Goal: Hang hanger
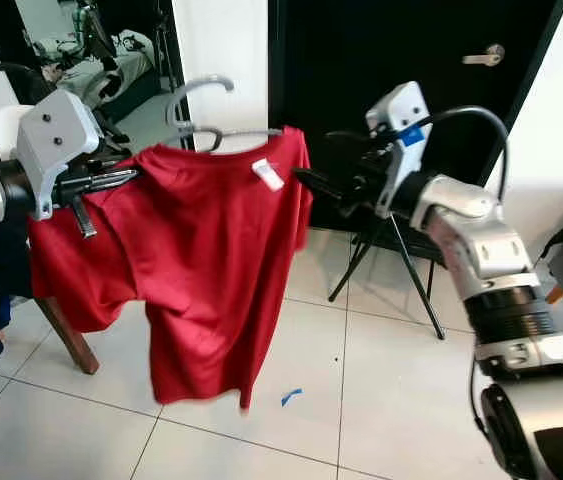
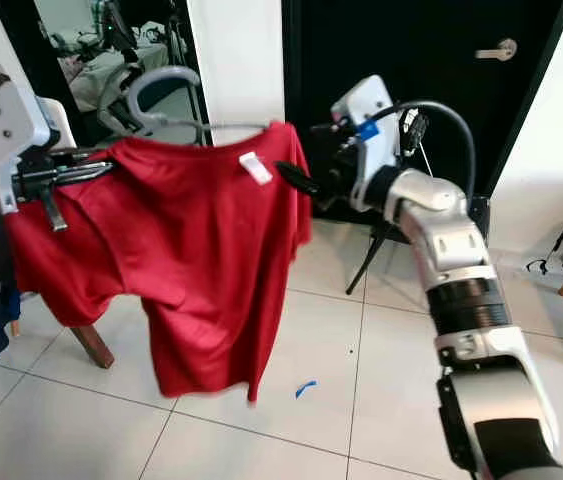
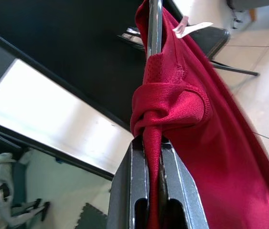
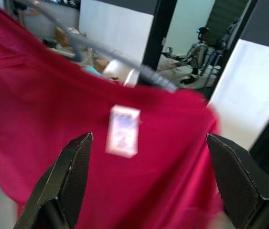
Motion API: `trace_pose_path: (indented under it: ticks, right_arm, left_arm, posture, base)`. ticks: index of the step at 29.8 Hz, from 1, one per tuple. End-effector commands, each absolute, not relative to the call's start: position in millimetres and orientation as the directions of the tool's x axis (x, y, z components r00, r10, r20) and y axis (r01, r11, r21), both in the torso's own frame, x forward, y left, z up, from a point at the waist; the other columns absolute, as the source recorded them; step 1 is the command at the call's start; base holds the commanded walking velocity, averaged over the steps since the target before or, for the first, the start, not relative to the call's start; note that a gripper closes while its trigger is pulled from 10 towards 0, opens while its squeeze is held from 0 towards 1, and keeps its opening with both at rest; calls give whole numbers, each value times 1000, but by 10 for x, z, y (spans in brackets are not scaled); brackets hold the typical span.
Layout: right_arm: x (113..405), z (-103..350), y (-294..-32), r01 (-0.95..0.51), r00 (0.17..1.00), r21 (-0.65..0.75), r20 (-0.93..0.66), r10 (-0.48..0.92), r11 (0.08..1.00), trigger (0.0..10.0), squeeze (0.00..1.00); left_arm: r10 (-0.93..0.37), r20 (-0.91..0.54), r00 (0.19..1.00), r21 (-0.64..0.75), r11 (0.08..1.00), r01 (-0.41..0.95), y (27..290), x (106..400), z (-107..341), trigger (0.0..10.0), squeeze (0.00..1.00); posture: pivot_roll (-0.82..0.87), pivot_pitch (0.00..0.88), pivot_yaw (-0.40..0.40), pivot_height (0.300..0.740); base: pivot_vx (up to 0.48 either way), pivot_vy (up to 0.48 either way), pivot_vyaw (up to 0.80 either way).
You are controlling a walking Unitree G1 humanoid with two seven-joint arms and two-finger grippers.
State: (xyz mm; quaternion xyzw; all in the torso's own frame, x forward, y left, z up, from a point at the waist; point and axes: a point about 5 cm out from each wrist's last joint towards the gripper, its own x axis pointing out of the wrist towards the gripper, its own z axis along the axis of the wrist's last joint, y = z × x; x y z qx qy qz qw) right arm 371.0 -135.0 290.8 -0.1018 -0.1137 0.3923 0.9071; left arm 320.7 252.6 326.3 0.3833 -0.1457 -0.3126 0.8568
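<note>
Fingers of left gripper (image 3: 156,143) clenched on one end of hanger (image 1: 201,120), red cloth bunched between them and over the wire. Fingers of right gripper (image 4: 148,176) spread wide, grasping nothing, aimed at shirt (image 1: 211,270) near its white tag (image 4: 123,130), just beside the far shoulder but apart from it.

Hanger held up in the air, grey hook at top, not yet on any rail. Shirt draped across it, sagging low on the right side and hanging well above tiled floor (image 1: 361,380). No rail or rod made out in these views; black door (image 1: 461,100) and a folding stand (image 1: 391,260) behind.

Risks, as judgement only:
- Single pinch at one end: hanger likely to swing or tilt, hook turning away from wherever meant to catch.
- Cloth trapped in the pinch: slippery hold, wire may slide out, whole lot dropping to floor.
- Shirt bunched unevenly: may slip off the free shoulder if tilted further.
- Right fingers closing on loose cloth instead of wire: would tug shirt off rather than steady hanger.
- Right arm close to stand and door: a wide swing could knock the stand.
- Blur in right wrist view: poor aim at the wire likely.
</note>
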Motion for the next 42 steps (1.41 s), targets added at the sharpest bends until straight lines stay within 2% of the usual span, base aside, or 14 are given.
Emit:
trace_pose_path:
  ticks: [1, 3, 6, 7, 8, 10, 11, 12, 14, 18, 21, 23, 31, 42]
  right_arm:
    - [3726, 2897, -1315, -691, 689, -127, 181, 701, 712, 10000, 0]
    - [3758, 2844, -1245, -692, 715, 60, 199, 670, 720, 10000, 0]
    - [3763, 2815, -1210, -694, 718, 123, 194, 668, 710, 10000, 0]
    - [3761, 2763, -1148, -695, 718, 237, 194, 668, 678, 10000, 0]
    - [3759, 2722, -1095, -687, 720, 337, 192, 667, 644, 10000, 0]
    - [3759, 2722, -1095, -687, 720, 337, 192, 667, 644, 10000, 0]
    - [3761, 2690, -1058, -670, 725, 412, 188, 662, 617, 10000, 0]
    - [3770, 2652, -1006, -644, 733, 493, 180, 655, 585, 10000, 0]
    - [3780, 2619, -958, -616, 741, 556, 169, 650, 558, 10000, 0]
    - [3772, 2622, -930, -610, 740, 580, 173, 650, 540, 10000, 0]
    - [3795, 2599, -931, -552, 779, 604, 126, 614, 576, 10000, 0]
    - [3795, 2599, -931, -552, 779, 604, 126, 614, 576, 10000, 0]
    - [3879, 2542, -1046, -407, 862, 649, 41, 505, 643, 10000, 0]
    - [3867, 2672, -1091, -429, 855, 669, 86, 511, 607, 10000, 0]
  left_arm:
    - [-654, 90, 751, 742, 547, 387, 2494, 3171, 3298, 4431, 0]
    - [-653, 104, 750, 725, 567, 392, 2474, 3162, 3230, 4745, 0]
    - [-649, 106, 753, 720, 573, 392, 2470, 3162, 3200, 4745, 0]
    - [-646, 113, 755, 710, 584, 394, 2452, 3159, 3155, 6039, 0]
    - [-645, 121, 755, 700, 594, 395, 2433, 3154, 3119, 8588, 0]
    - [-645, 121, 755, 700, 594, 395, 2433, 3154, 3119, 8588, 0]
    - [-645, 128, 753, 693, 602, 398, 2411, 3148, 3095, 10000, 0]
    - [-647, 144, 749, 682, 613, 399, 2355, 3137, 3041, 10000, 0]
    - [-648, 160, 745, 672, 624, 399, 2295, 3123, 2989, 10000, 0]
    - [-640, 172, 749, 667, 635, 390, 2265, 3117, 2949, 10000, 0]
    - [-633, 216, 744, 629, 673, 390, 2135, 3070, 2847, 10000, 0]
    - [-633, 216, 744, 629, 673, 390, 2135, 3070, 2847, 10000, 0]
    - [-622, 218, 752, 597, 694, 402, 2023, 2980, 2697, 10000, 0]
    - [-583, 190, 790, 609, 701, 372, 2048, 2964, 2592, 10000, 0]
  posture:
    - [-2, 0, 11, 740]
    - [-1, 0, 10, 740]
    - [-1, 0, 10, 740]
    - [-1, 0, 10, 740]
    - [-3, 0, 12, 740]
    - [-3, 0, 12, 740]
    - [-3, 0, 11, 740]
    - [-8, 0, 9, 740]
    - [-8, 0, 9, 740]
    - [-8, 0, 8, 740]
    - [-5, 0, 5, 740]
    - [-5, 0, 5, 740]
    - [5, 0, -5, 740]
    - [0, 0, -6, 740]
  base:
    - [0, 0, 0]
    - [0, 0, 0]
    - [0, 0, 0]
    - [0, 0, 0]
    - [0, 0, 0]
    - [0, 0, 0]
    - [0, 0, 0]
    - [0, 0, 0]
    - [0, 0, 0]
    - [0, 0, 0]
    - [0, 0, 0]
    - [0, 0, 0]
    - [0, 0, 0]
    - [0, 0, 0]
